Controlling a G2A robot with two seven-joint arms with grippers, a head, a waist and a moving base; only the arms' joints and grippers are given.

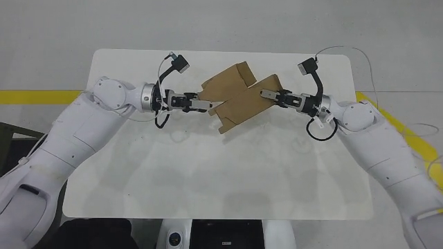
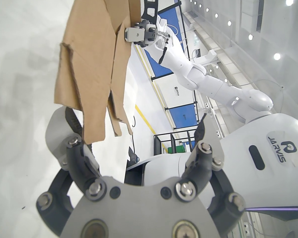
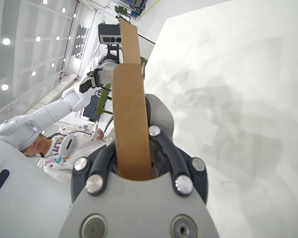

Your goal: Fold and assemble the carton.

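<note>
A flat brown carton [image 1: 239, 97] hangs tilted above the white table [image 1: 208, 180], between my two arms. My right gripper [image 1: 266, 95] is shut on a flap at the carton's right edge. In the right wrist view that flap [image 3: 130, 125] runs between the gripper's [image 3: 139, 110] fingers. The left wrist view shows the right gripper [image 2: 136, 34] clamped on the carton's [image 2: 94, 58] far edge. My left gripper [image 1: 210, 104] is at the carton's left corner, and it stands open [image 2: 136, 117]. That corner lies against one finger [image 2: 72, 122]; the other finger [image 2: 203, 130] is well apart.
The tabletop under and around the carton is bare white. Its back edge [image 1: 221, 50] lies just beyond the carton. A yellow floor line [image 1: 34, 97] runs past the table on both sides.
</note>
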